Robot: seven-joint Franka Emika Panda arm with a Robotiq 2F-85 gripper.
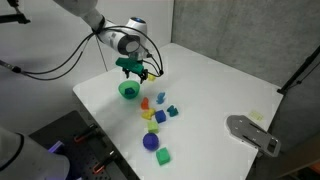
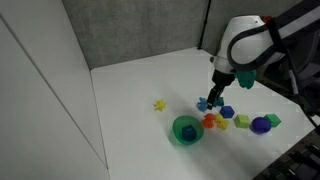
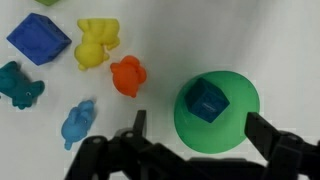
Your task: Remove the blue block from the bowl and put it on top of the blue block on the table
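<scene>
Jaws spread wide, empty, above round green bowl, cube-shaped blue block inside

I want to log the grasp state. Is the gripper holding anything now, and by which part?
Nothing is held. The gripper hangs with its jaws open above the bowl, and the blue block lies free inside it, untouched.

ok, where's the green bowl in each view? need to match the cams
In an exterior view: the green bowl sits left of centre, upper half.
In an exterior view: it sits lower centre, slightly right.
Wrist view: it sits right of centre, with a blue block inside.
Shared landmark: the orange toy just beside the bowl.
</scene>
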